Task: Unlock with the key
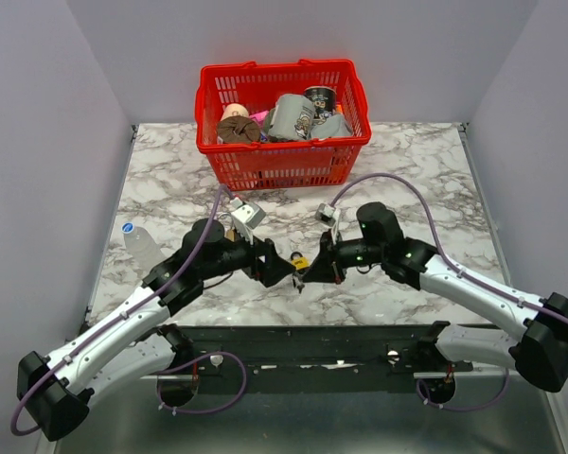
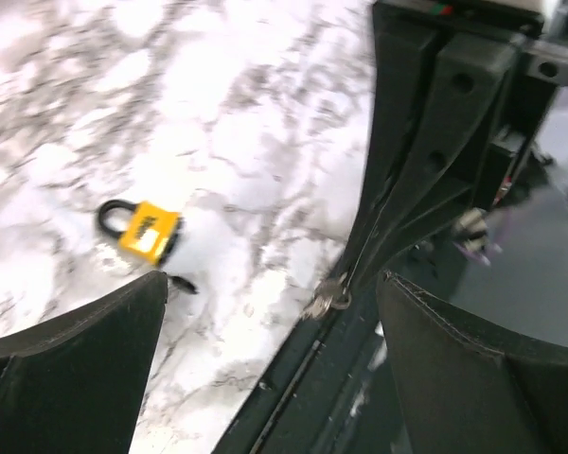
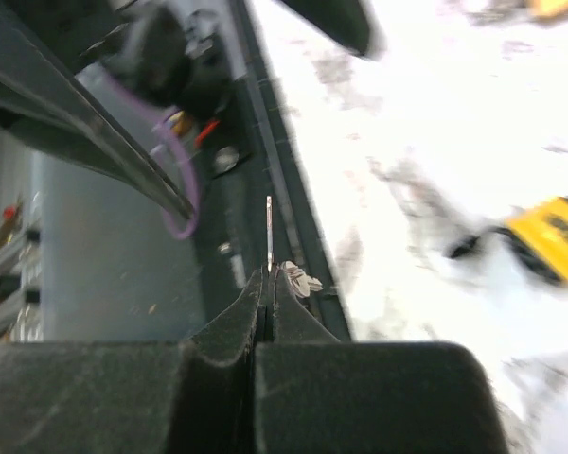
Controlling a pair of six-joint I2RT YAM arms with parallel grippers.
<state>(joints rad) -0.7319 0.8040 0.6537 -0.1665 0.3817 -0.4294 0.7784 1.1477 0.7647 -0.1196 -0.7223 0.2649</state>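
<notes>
From above, the marble bench [image 1: 170, 180] has open room on both sides. A red basket [image 1: 279, 165] sits at the back edge and a plastic bottle [image 1: 140, 248] lies near the left edge. Both arms meet close to the front edge, with the left gripper [image 1: 284, 269] and right gripper [image 1: 311, 272] on either side of a small yellow padlock [image 1: 301, 260]; the key is too small to pick out here. The left wrist camera shows the left gripper [image 2: 273, 284] spread wide and holding nothing. The yellow padlock [image 2: 144, 230] lies flat on the marble just beyond one finger, and the right gripper's pinched tips hang over the dark front rail [image 2: 279, 402]. The right wrist camera shows the right gripper [image 3: 268, 276] clamped tight on the key [image 3: 269, 227]. The key is a thin blade seen edge-on, poking out past the fingertips above the rail, with a small silvery cluster [image 3: 300, 280] beside it. The blurred padlock [image 3: 552, 234] lies apart to the right.
</notes>
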